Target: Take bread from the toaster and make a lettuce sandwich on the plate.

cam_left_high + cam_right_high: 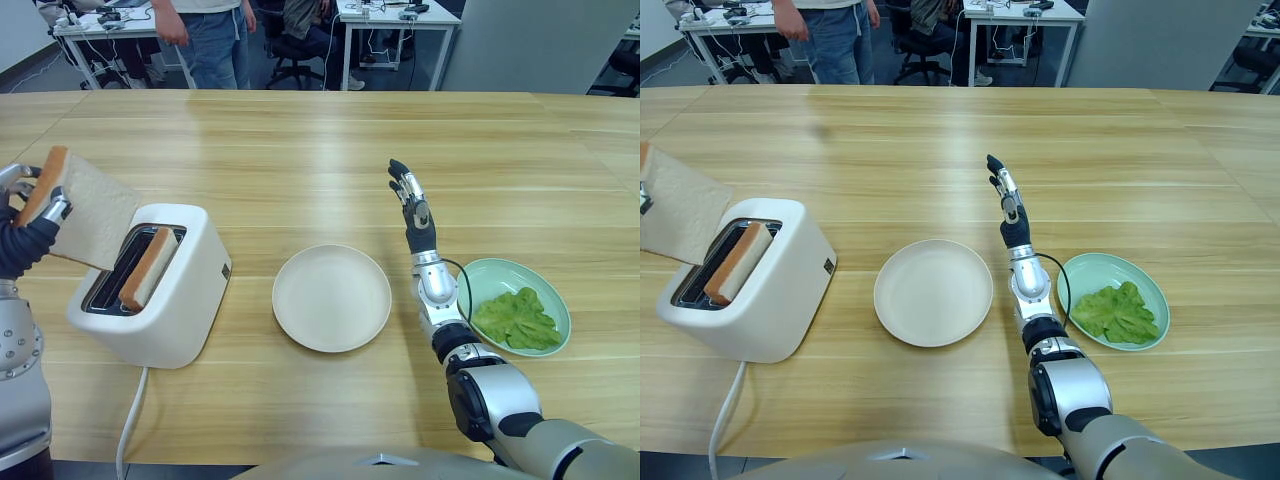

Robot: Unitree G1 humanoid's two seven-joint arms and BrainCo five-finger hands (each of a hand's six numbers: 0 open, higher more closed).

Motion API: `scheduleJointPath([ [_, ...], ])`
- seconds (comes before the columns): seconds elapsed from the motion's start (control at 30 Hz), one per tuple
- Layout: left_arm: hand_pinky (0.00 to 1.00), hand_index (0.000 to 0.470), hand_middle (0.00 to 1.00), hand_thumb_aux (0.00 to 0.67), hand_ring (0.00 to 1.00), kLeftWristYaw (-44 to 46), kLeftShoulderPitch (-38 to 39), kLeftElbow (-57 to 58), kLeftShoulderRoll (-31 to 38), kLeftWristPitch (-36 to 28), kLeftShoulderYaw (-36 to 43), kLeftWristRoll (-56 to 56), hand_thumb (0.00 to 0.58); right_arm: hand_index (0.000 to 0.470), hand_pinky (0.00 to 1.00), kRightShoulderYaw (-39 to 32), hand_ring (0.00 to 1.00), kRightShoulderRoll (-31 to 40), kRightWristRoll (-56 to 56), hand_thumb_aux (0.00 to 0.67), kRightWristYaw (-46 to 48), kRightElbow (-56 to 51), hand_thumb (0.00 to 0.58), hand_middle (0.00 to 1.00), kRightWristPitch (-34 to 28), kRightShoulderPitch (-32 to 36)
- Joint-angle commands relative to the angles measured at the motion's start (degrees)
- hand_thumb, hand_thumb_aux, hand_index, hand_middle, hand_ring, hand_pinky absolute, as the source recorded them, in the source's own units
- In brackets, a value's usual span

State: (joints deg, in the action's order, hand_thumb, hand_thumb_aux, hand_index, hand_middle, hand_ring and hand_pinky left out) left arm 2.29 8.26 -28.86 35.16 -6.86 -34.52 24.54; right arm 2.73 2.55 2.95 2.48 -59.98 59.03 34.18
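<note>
The left hand [28,225] gripped a bread slice [90,215], tilted, at 10 o'clock of the toaster [175,300]. A second slice [148,268] stood in a slot. The plate [331,297] lay bare on the counter [300,150], at 3 o'clock of the toaster. The right hand [410,200] was raised, fingers spread and holding nothing, at 2 o'clock of the plate. Lettuce [515,320] sat in a bowl [500,268] at the plate's 3 o'clock.

Light wooden table [320,130], grain running side to side. Beyond the table's far edge: white desk [105,27] with cables at left, second white desk [400,22] near the middle, black office chair [295,62] between them. Grey partition [540,45] beyond the table's far right.
</note>
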Motion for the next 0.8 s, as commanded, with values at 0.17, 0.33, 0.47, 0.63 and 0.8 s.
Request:
scheduleJointPath([
  [0.17,1.00,0.460,1.00,0.670,1.00,4.05,-7.57,-3.73,-0.75,-0.87,7.33,-3.03,0.580,0.000,0.00,0.03,0.00,-0.21,0.07,0.000,0.02,-0.90,0.000,0.00,-0.93,0.95],
  [0.33,1.00,0.460,1.00,0.670,1.00,8.12,-17.83,0.14,-1.26,-0.08,18.50,-5.44,0.580,0.000,0.00,0.83,0.00,-0.22,-0.92,0.000,-0.14,-1.43,0.000,0.00,-1.31,1.66],
  [0.47,1.00,0.460,1.00,0.670,1.00,14.31,-26.92,8.26,-2.28,1.84,28.20,-8.38,0.580,0.000,0.00,1.44,0.00,-0.34,-1.77,0.000,-0.27,-1.69,0.000,0.00,-1.51,2.10],
  [0.63,1.00,0.460,1.00,0.670,1.00,27.41,-35.56,24.63,-3.77,10.89,39.54,-14.46,0.580,0.000,0.00,1.91,0.00,-0.47,-2.14,0.000,-0.19,-1.92,0.000,0.00,-1.75,2.52],
  [0.8,1.00,0.460,1.00,0.670,1.00,33.69,-40.03,37.75,-4.84,18.05,47.35,-12.45,0.580,0.000,0.00,1.94,0.00,-0.74,-2.11,0.000,-0.19,-2.01,0.000,0.00,-1.67,2.59],
])
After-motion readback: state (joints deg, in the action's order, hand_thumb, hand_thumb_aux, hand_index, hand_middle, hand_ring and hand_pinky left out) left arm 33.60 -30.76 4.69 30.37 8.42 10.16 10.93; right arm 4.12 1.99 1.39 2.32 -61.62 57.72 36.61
